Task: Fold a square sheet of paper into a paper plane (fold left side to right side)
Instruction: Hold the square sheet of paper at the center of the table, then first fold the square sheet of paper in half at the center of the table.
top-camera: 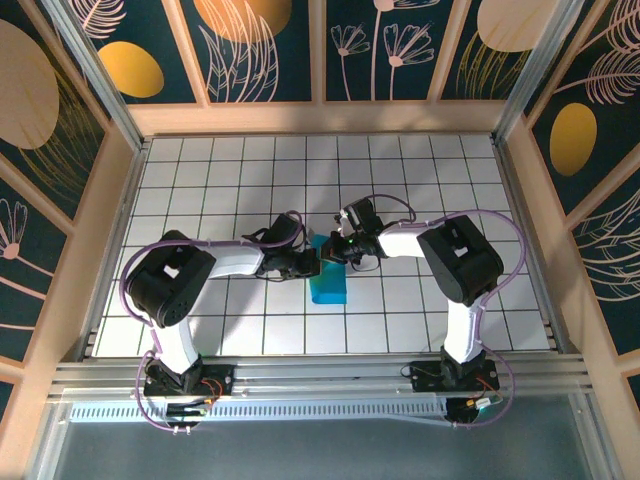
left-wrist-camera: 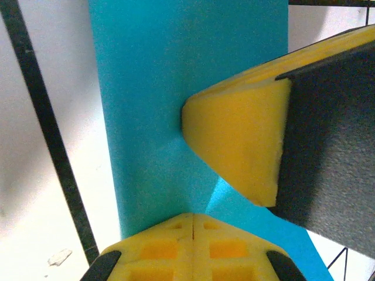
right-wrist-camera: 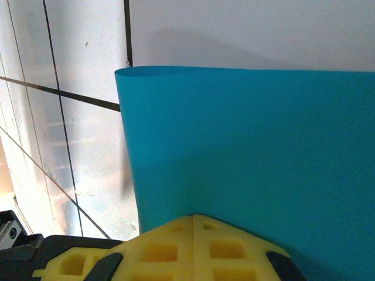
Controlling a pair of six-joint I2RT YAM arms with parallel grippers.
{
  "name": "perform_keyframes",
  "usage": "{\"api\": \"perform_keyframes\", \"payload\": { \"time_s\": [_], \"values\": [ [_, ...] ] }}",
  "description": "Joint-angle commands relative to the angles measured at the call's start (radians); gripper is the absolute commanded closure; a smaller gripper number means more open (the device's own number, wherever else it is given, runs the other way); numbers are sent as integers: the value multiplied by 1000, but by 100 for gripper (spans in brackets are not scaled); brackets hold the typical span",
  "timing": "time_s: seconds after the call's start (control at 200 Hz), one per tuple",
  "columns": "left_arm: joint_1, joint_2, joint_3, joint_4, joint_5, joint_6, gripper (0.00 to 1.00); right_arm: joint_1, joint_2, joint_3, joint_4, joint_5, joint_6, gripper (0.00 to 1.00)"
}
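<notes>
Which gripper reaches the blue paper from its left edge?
The left gripper; the right gripper meets the paper from its right side.

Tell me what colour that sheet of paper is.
Plain cyan-blue sheet of paper, clearest in the right wrist view.

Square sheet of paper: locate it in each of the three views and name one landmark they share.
Top external: the square sheet of paper lies mid-table, between the left gripper and right gripper.
Left wrist: the sheet is a blue band running top to bottom at centre, under the right gripper's yellow finger.
Right wrist: the sheet covers centre and right, with a soft fold along its top.
Shared landmark: the white table with black grid lines.
</notes>
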Motion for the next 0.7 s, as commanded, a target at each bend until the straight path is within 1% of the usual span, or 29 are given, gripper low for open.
{"api": "perform_keyframes", "payload": {
  "time_s": [0.0, 0.295, 0.31, 0.355, 0.596, 0.696],
  "values": [
    [-11, -16, -60, -130, 7, 8, 97, -6, 33, -34, -68, 82, -10, 100],
    [-44, -93, -175, -158, 54, -7, 97, -13, 34, -26, -74, 83, -18, 100],
    [-43, -122, -179, -160, 55, -9, 97, -13, 33, -26, -73, 83, -18, 100],
    [-46, -137, -189, -166, 56, -8, 97, -14, 35, -26, -72, 80, -21, 100],
    [-45, -180, -191, -162, 66, -23, 96, -13, 32, -22, -75, 74, -30, 100],
    [-38, -215, -163, -162, 62, -33, 97, -13, 30, -17, -81, 72, -35, 100]
  ]
}}
